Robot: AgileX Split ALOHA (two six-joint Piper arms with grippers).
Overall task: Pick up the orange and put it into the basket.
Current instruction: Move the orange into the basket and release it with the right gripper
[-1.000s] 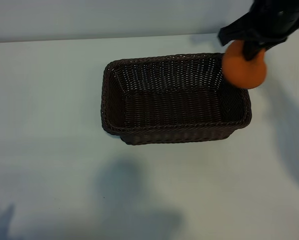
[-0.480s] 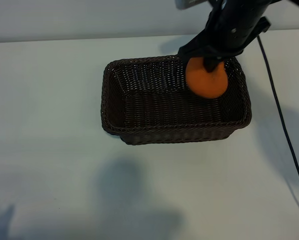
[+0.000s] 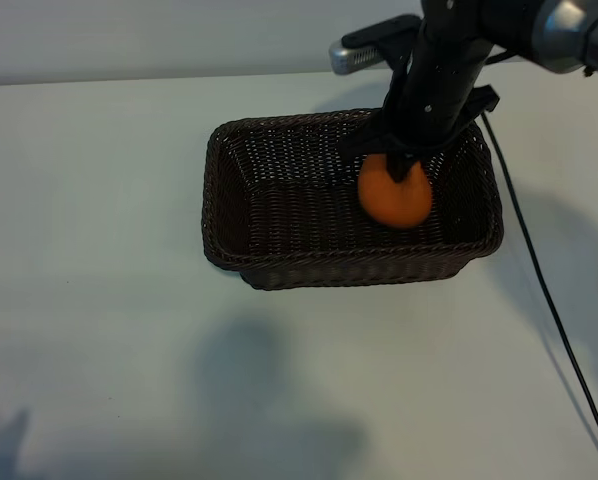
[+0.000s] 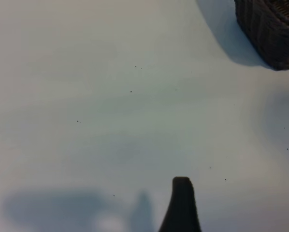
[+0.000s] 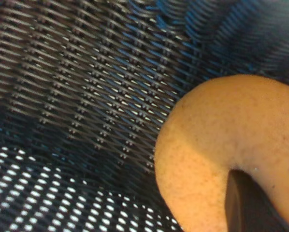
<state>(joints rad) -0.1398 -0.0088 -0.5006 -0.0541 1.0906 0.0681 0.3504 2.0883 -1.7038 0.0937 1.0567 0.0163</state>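
The orange [image 3: 394,200] hangs inside the right half of the dark woven basket [image 3: 219,150], low between its walls. My right gripper [image 3: 397,172] comes down from above and is shut on the orange's top. In the right wrist view the orange [image 5: 222,140] fills the near corner, one dark finger [image 5: 251,205] presses its skin, and the basket's weave [image 5: 86,72] lies close behind. Whether the orange touches the basket floor I cannot tell. The left arm is outside the exterior view; its wrist view shows one fingertip [image 4: 181,193] over bare table and a corner of the basket [image 4: 272,29].
The basket stands mid-table on a pale tabletop [image 3: 99,300]. A black cable [image 3: 549,290] trails from the right arm across the table's right side. The arm's silver-capped body [image 3: 354,55] looms over the basket's far rim.
My right gripper has carried the orange leftward from over the basket's far right corner and lowered it into the basket. The basket has stayed put.
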